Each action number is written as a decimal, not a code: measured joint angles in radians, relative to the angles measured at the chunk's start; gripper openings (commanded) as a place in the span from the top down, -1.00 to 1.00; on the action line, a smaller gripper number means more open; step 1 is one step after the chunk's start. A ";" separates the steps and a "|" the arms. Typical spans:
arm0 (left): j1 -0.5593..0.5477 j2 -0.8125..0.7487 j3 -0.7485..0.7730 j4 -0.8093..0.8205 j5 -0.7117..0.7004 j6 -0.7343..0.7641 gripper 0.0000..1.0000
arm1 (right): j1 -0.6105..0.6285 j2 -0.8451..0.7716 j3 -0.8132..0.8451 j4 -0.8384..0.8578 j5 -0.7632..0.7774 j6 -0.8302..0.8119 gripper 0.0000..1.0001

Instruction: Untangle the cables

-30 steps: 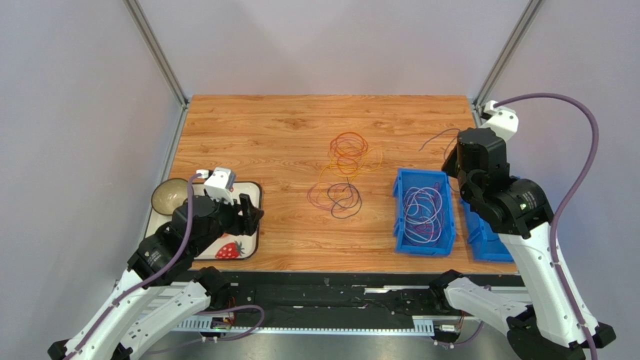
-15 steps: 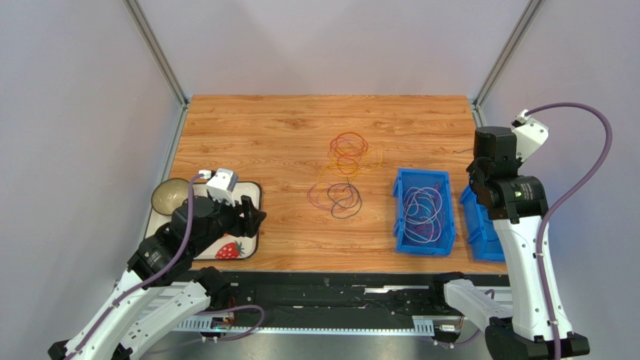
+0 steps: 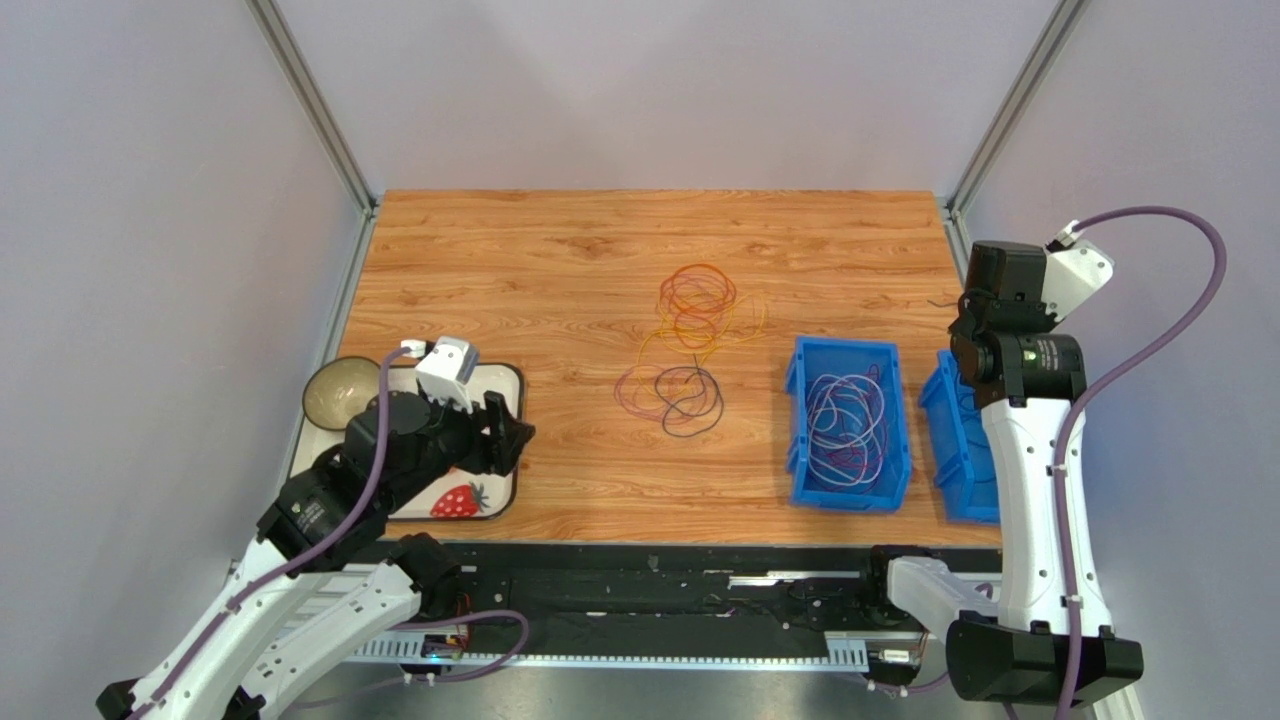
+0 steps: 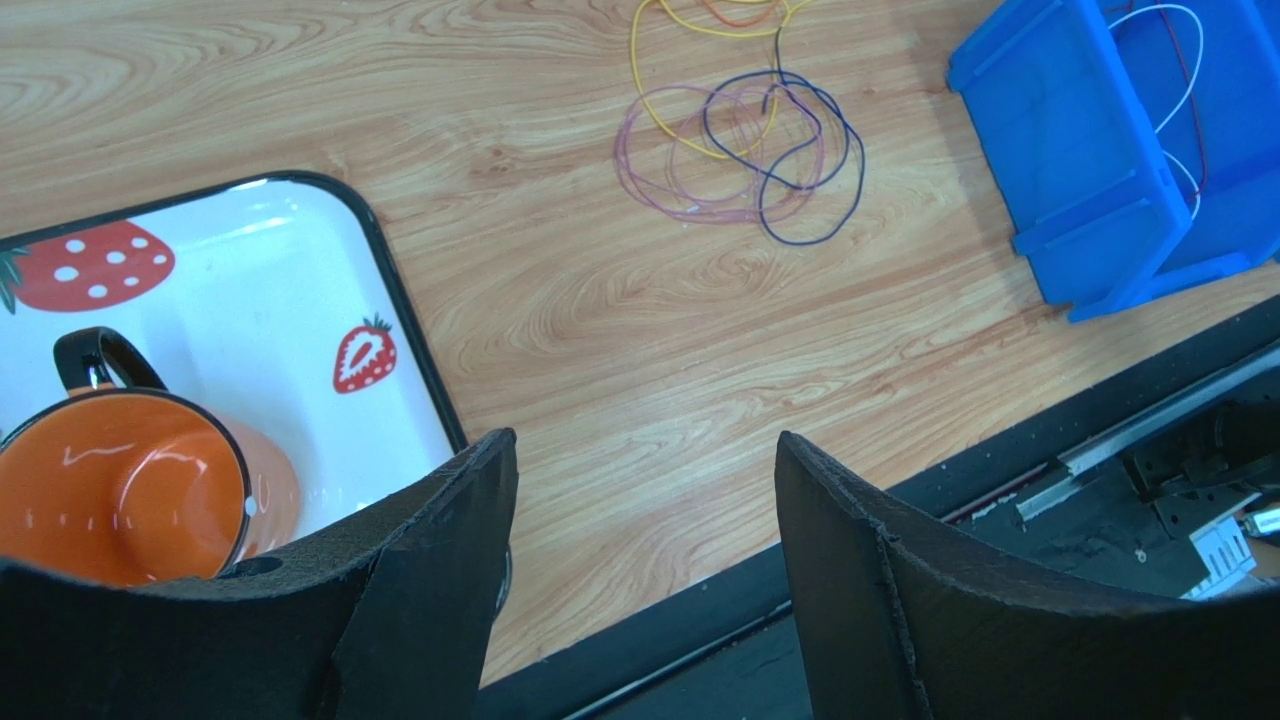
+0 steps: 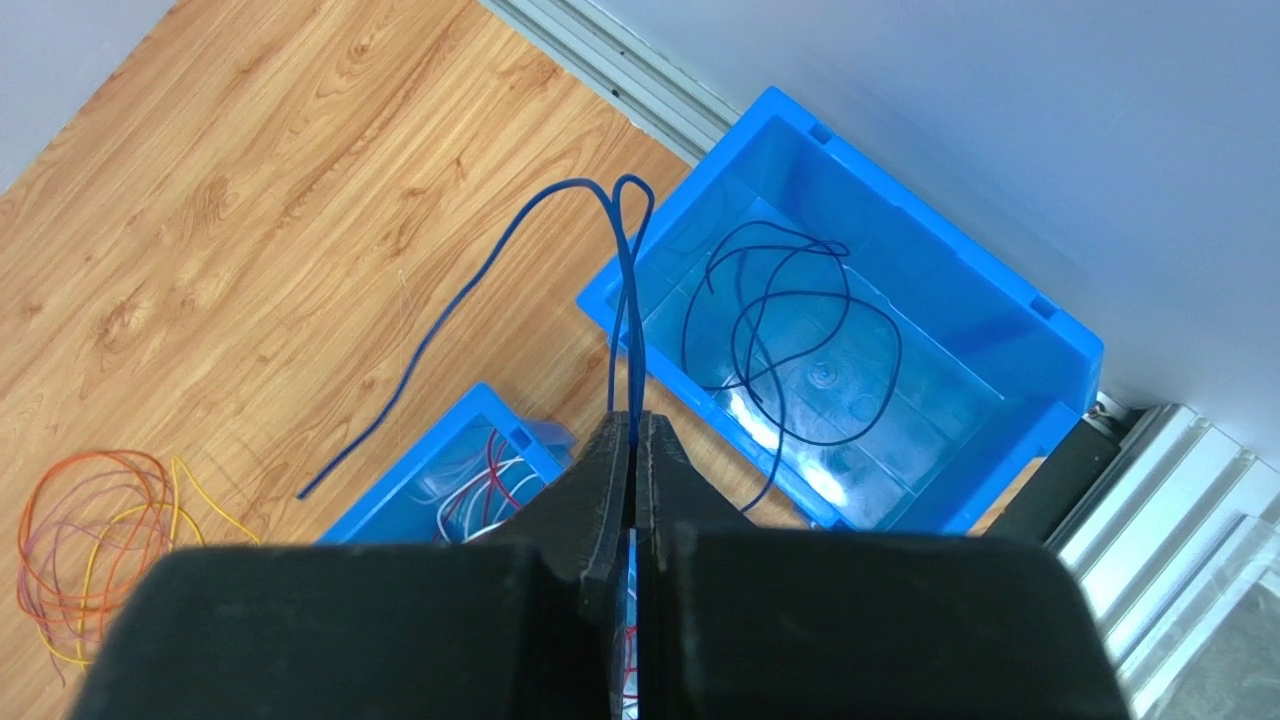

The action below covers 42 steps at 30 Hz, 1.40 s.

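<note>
A tangle of thin cables (image 3: 688,348) in orange, red, yellow, purple and dark blue lies at the table's middle. It also shows in the left wrist view (image 4: 736,143) and at the lower left of the right wrist view (image 5: 90,525). My right gripper (image 5: 633,428) is shut on a thin blue cable (image 5: 624,270), held up above the right-hand blue bin (image 5: 939,240). The cable's loose end (image 5: 421,375) trails over the wood. One dark blue cable (image 5: 796,323) lies in that bin. My left gripper (image 4: 643,443) is open and empty at the tray's right edge.
A second blue bin (image 3: 798,428) holds white, purple and red cables. A strawberry-print tray (image 4: 301,300) at the front left carries an orange mug (image 4: 128,488). The table's black front edge (image 4: 842,525) runs below my left gripper.
My right arm has moved a little right and down, near the back of the right-hand bin, with the blue cable in it. The left arm has barely moved.
</note>
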 measured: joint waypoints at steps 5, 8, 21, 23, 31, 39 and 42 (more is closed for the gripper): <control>0.000 0.020 0.000 0.000 0.000 0.000 -0.44 | -0.018 0.019 -0.011 0.027 -0.010 0.011 1.00; 0.000 0.031 0.000 0.000 0.000 0.000 -0.43 | -0.034 0.038 -0.022 0.038 -0.013 0.019 1.00; 0.000 0.076 0.000 0.001 0.005 0.000 -0.43 | -0.169 0.110 -0.060 0.048 -0.023 0.066 1.00; 0.000 0.079 0.000 0.001 0.006 0.000 -0.43 | -0.191 0.115 -0.074 0.051 -0.026 0.074 1.00; 0.000 0.115 0.000 0.001 0.019 0.003 -0.43 | -0.255 0.120 -0.171 0.064 -0.023 0.115 1.00; 0.000 0.143 0.000 0.001 0.026 0.007 -0.42 | -0.380 0.132 -0.258 0.042 -0.019 0.207 1.00; 0.000 0.143 0.000 0.001 0.026 0.008 -0.43 | -0.395 0.155 -0.258 0.023 -0.019 0.230 1.00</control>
